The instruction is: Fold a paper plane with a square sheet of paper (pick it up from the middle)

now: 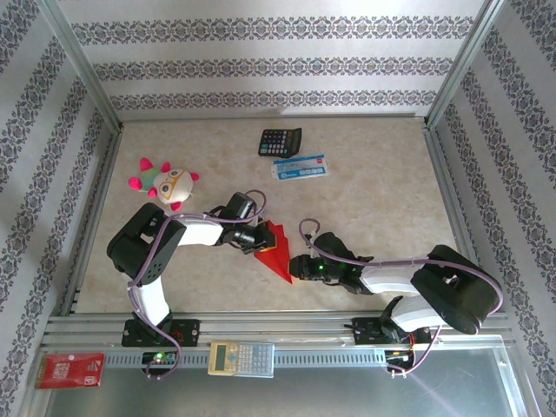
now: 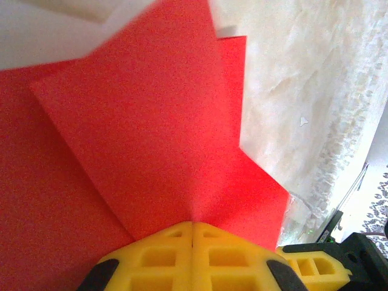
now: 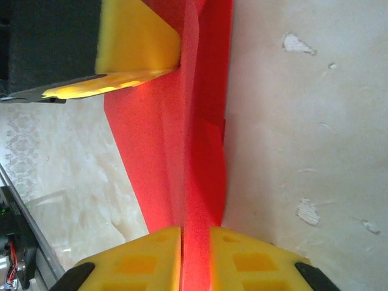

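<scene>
Spanning the scene, a matt, marbled beige table (image 1: 365, 217) is seen. At its near middle the thin red paper (image 1: 276, 252), creased into a pointed wedge, lies between the left arm (image 1: 148, 248) and right arm (image 1: 439, 287), both bent inward. Its wide end is pinched by the left gripper (image 2: 192, 225); its tip is between the yellow pads (image 3: 242, 260) of the right gripper (image 3: 195, 233).

Both arms bend inward from their bases, so the two grippers come close together. The left gripper (image 1: 258, 240) has its yellow pads (image 2: 157, 257) pressed shut on the folded red paper (image 1: 278, 252). The right gripper (image 1: 299, 266) has the same paper between its pads (image 3: 242, 260).
</scene>
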